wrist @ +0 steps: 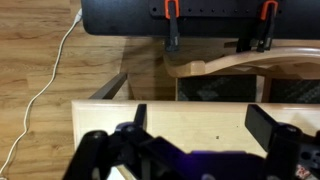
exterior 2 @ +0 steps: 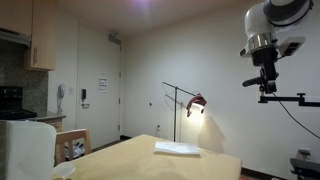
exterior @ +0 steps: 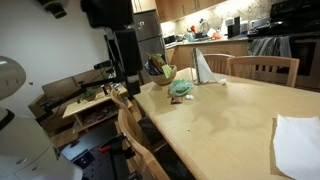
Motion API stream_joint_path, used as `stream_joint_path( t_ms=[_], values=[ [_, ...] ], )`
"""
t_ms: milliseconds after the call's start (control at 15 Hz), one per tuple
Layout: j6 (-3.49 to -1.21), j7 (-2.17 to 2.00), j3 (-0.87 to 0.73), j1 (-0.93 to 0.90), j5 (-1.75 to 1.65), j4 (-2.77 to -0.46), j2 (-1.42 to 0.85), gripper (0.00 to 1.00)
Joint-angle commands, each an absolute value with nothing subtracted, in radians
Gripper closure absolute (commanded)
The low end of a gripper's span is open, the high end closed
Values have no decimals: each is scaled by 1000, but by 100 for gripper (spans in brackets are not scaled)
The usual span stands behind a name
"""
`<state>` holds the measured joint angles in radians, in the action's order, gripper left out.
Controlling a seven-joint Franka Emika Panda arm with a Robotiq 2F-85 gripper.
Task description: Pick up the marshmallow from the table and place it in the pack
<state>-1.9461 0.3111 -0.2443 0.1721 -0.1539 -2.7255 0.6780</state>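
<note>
The pack [exterior: 181, 88], a soft pale green-teal bag, lies on the wooden table [exterior: 215, 115] beside a tan bowl [exterior: 163, 72]. I can make out the small white marshmallow beside the pack in one exterior view. My gripper [exterior: 126, 78] hangs high over the table's corner, well short of the pack. In the wrist view the gripper [wrist: 200, 125] is open, its two dark fingers [wrist: 266, 126] spread wide with only bare tabletop [wrist: 200, 118] between them. An exterior view shows the gripper [exterior 2: 267, 88] raised far above the table [exterior 2: 150, 160].
A tall white pointed paper [exterior: 203, 68] stands behind the pack. A flat white sheet [exterior: 297, 140] lies at the table's edge, also seen as the sheet [exterior 2: 177, 149]. Wooden chairs [exterior: 265, 68] ring the table; one chair back [wrist: 240, 62] is just beyond the corner. A floor lamp [exterior 2: 195, 101] stands behind.
</note>
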Motion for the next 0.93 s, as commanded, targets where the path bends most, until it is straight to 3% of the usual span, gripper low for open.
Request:
stream_joint_path(
  t_ms=[0, 867],
  values=[
    [-1944, 342, -173, 139, -233, -2710, 724, 0],
    [-2140, 751, -198, -24, -434, -2714, 774, 0]
  ],
)
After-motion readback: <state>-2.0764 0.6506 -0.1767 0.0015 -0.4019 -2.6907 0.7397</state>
